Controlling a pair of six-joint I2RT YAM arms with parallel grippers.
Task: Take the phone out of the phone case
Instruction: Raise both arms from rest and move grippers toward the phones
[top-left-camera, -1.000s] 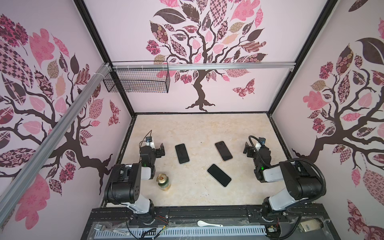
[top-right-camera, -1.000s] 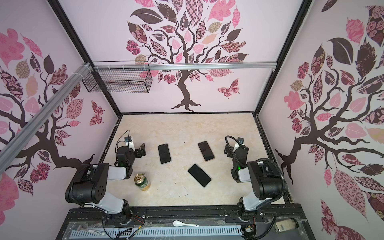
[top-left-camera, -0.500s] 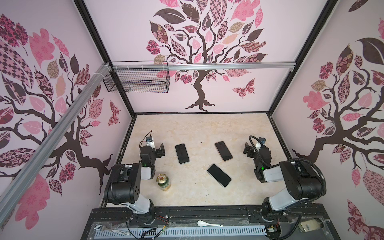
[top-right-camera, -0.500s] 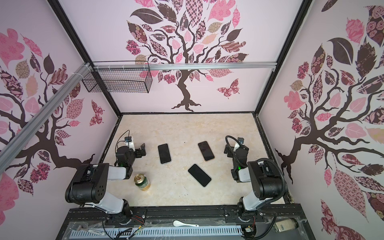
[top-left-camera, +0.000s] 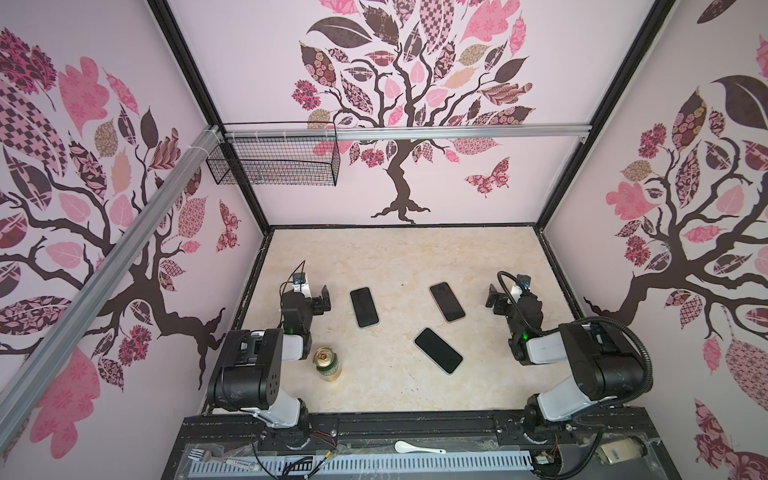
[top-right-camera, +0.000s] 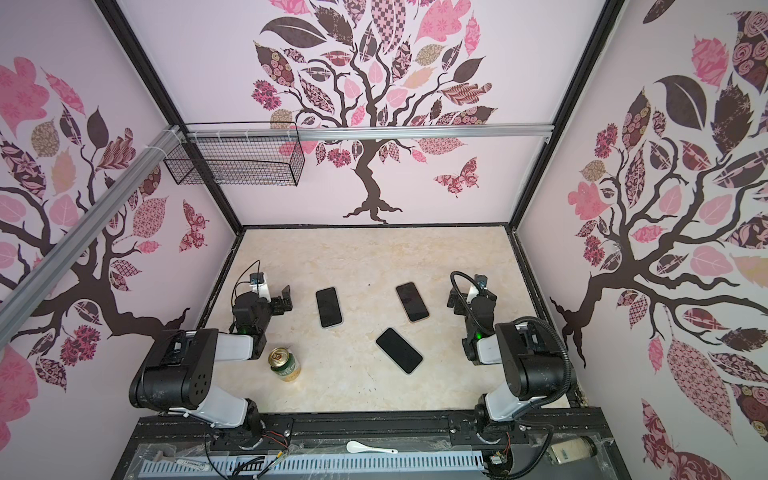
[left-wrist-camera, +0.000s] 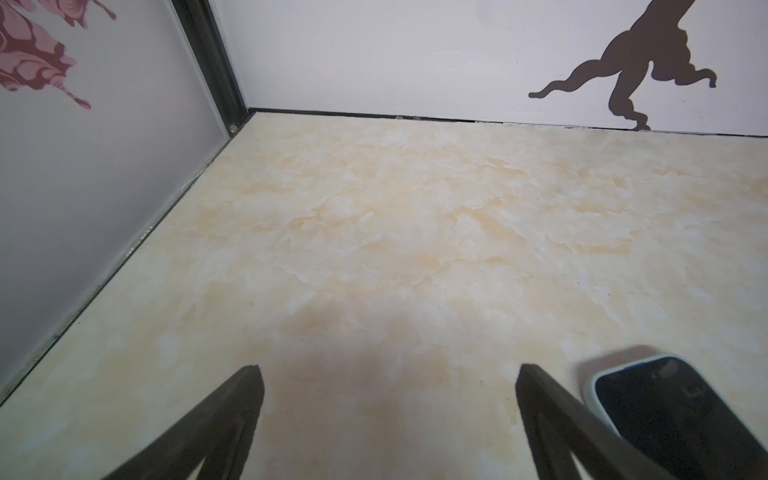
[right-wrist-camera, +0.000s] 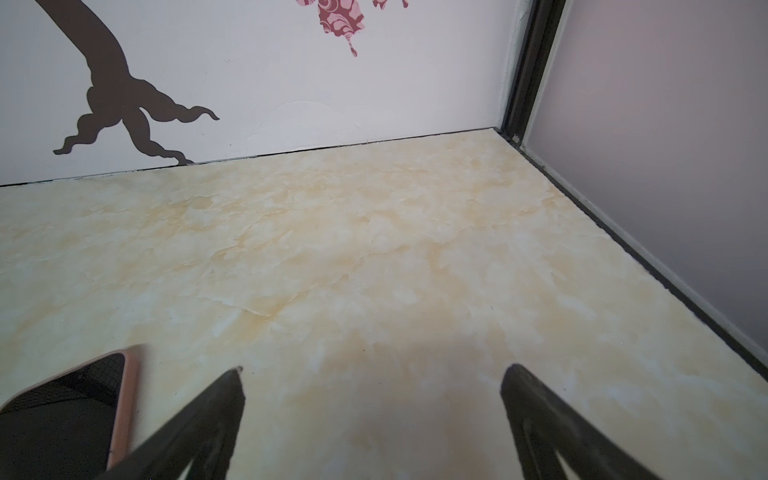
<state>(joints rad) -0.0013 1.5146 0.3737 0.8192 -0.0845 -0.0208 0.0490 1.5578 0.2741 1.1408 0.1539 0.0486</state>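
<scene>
You see no movement: left claw (left-wrist-camera: 388, 370) and right claw (right-wrist-camera: 374, 369) remain wide open, empty. The pale-cased phone (top-left-camera: 364, 307), pink-cased phone (top-left-camera: 447, 301) and dark phone (top-left-camera: 438, 350) lie on the surface (top-left-camera: 395, 257) between them.

left arm (top-left-camera: 266, 357): folded low, wrist pointing forward
left gripper (left-wrist-camera: 388, 370): jaws wide apart, empty
right arm (top-left-camera: 582, 353): folded low, wrist pointing forward
right gripper (right-wrist-camera: 372, 368): jaws wide apart, empty

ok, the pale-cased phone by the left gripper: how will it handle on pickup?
Likely stiff: the phone lies as a thin flat slab, screen up, flush on the table, so pushed it should slide, not roll or tip. Its glossy screen looks slippery; the pale case rim probably grips better.
</scene>
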